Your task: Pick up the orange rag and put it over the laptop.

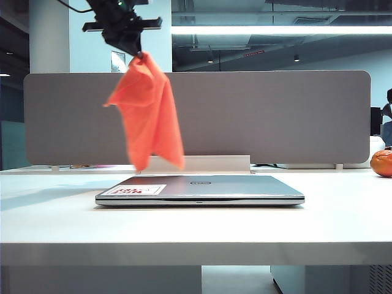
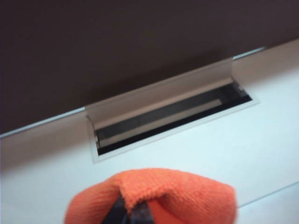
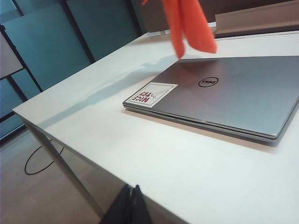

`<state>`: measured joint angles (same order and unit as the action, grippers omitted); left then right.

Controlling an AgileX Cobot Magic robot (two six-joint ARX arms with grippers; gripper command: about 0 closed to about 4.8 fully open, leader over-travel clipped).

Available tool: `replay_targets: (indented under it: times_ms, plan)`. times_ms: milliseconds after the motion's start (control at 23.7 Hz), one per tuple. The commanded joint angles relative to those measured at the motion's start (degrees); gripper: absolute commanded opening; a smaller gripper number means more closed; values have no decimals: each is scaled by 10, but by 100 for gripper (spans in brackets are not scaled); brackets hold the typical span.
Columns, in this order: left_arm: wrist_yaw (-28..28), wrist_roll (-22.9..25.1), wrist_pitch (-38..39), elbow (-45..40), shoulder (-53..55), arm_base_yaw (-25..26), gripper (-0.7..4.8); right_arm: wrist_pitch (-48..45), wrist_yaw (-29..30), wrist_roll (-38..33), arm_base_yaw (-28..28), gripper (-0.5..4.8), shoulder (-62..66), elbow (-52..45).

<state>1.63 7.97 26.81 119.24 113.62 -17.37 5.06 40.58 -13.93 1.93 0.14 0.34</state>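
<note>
Raised left gripper (image 1: pixel 139 54) dangles orange rag (image 1: pixel 147 113); right gripper (image 3: pixel 131 205) low, seemingly closed.

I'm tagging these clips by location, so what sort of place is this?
Most likely an open-plan office: a white desk backed by a grey divider panel, a closed Dell laptop on it, and ceiling strip lights overhead.

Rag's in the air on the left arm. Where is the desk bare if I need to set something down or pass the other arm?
Left end effector holds the orange rag above the laptop's left rear. Bare desk: the front strip, left of the laptop, and between it and the orange ball. Tighter behind, by the cable slot. Right end effector, shut, sits off the front-left corner.
</note>
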Motion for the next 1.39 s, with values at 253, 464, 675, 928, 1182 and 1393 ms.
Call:
replay_targets:
  times_ms: [253, 464, 675, 928, 1182, 1393]
  plan:
    - [3, -16, -36, 3, 11, -34, -6, -6, 0, 0, 0, -4, -1, -2]
    - [2, -27, 17, 3, 33, -63, -6, -6, 0, 0, 0, -4, -1, -2]
    - [-3, -29, 96, 3, 58, -115, -6, -6, 0, 0, 0, -4, -1, -2]
    - [-4, -29, 117, 3, 58, -160, -6, -6, 0, 0, 0, -4, -1, -2]
    - [-4, -29, 148, 3, 61, -187, -6, -6, 0, 0, 0, -4, -1, -2]
    - [-4, -63, 208, 3, 64, -189, -6, -6, 0, 0, 0, -5, -1, -2]
